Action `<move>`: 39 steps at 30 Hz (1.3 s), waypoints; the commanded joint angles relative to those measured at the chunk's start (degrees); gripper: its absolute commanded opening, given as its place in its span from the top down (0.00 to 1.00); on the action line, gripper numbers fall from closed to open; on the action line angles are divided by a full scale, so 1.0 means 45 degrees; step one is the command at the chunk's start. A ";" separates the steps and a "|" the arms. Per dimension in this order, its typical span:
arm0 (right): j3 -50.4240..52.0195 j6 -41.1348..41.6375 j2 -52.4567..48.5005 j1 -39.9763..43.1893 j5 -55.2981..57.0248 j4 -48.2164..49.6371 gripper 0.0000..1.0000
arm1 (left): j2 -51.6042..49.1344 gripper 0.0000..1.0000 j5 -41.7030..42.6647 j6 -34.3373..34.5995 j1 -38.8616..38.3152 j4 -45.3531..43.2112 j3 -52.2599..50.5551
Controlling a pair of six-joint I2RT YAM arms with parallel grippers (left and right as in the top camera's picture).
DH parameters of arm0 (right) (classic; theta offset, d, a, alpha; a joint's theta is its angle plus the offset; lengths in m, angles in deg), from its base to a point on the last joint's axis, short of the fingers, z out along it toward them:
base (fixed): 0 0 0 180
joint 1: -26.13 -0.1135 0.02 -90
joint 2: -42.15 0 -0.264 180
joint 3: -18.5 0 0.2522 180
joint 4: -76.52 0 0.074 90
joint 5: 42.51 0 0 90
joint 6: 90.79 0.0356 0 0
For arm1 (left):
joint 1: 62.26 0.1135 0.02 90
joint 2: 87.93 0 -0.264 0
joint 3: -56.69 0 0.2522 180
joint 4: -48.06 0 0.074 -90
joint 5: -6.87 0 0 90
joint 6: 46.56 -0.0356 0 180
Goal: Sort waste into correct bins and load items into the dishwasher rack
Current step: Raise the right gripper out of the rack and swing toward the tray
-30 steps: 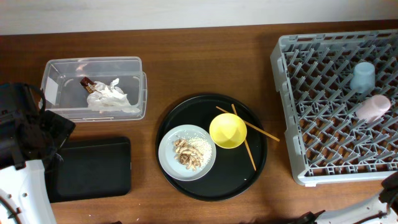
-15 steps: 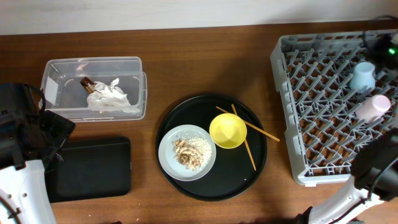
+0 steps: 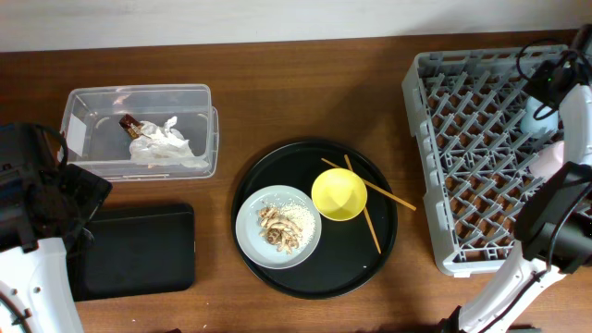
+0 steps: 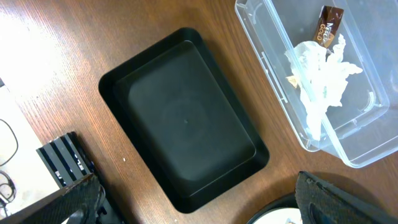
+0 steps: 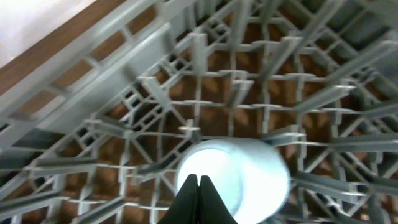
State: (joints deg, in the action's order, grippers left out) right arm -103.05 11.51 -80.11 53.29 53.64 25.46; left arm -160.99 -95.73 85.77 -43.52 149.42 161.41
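Observation:
The grey dishwasher rack (image 3: 481, 157) stands at the right and holds the small blue cup (image 3: 536, 119) and the small pink cup (image 3: 553, 155), which my right arm partly covers. My right gripper (image 5: 198, 182) is shut with nothing in it, its tips just above the upturned blue cup (image 5: 242, 171). The yellow bowl (image 3: 339, 194) and the chopsticks (image 3: 381, 195) lie on the round black tray (image 3: 314, 268), beside the plate (image 3: 252, 231) of food scraps (image 3: 279, 228). Crumpled paper (image 3: 166, 144) and a brown wrapper (image 3: 130, 124) lie in the clear tub (image 3: 92, 106). My left gripper (image 4: 202, 211) hangs open above the shallow black tray (image 4: 186, 124).
The clear tub (image 4: 273, 68) sits just behind the shallow black tray (image 3: 139, 250) at the left. My right arm (image 3: 564, 194) reaches up across the rack's right edge. Bare wooden table (image 3: 314, 92) lies between the tub and the rack.
My right arm has swung in from the lower right across the rack, and its gripper has shut and now hangs over the blue cup. The left arm has not moved.

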 commanded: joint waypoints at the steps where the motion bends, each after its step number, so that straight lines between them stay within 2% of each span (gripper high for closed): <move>1: -0.0087 0.0199 0.0015 0.0340 0.0559 -0.0267 0.96 | 0.0146 0.01 -0.0049 0.0117 0.0063 0.0019 -0.0024; 7: -0.0087 0.0199 0.0015 0.0690 0.0432 -0.0855 0.96 | 0.0146 0.01 -0.0049 0.0112 0.0063 0.0019 -0.0024; 17: -0.0087 0.0005 0.0015 0.0724 -0.2365 0.0029 0.96 | 0.0146 0.01 -0.0049 0.0117 0.0063 0.0019 -0.0029; 21: 0.0029 0.0000 -0.0379 0.0724 -0.2006 -0.0092 0.96 | 0.0146 0.01 -0.0049 0.0112 0.0063 0.0019 -0.0024; 27: 0.0063 0.0058 -0.0719 0.0826 0.0291 -0.0782 0.96 | 0.0146 0.01 -0.0049 0.0117 0.0063 0.0019 -0.0024; 33: -0.0141 0.0729 0.0515 0.1151 0.0413 -0.1729 0.96 | 0.0146 0.01 -0.0053 0.0112 0.0063 0.0019 -0.0024; 36: -0.0151 0.0743 0.1763 0.1117 0.0398 -0.2395 0.96 | 0.0146 0.01 -0.0049 0.0112 0.0063 0.0019 -0.0024; 39: -0.0151 0.1554 0.3424 0.1025 0.0136 -0.3589 0.96 | 0.0146 0.01 -0.0049 0.0117 0.0063 0.0019 -0.0029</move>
State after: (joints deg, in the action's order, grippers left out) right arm -103.35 14.70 -75.41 58.47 53.77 12.44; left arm -160.99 -95.73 85.75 -43.52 149.42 161.41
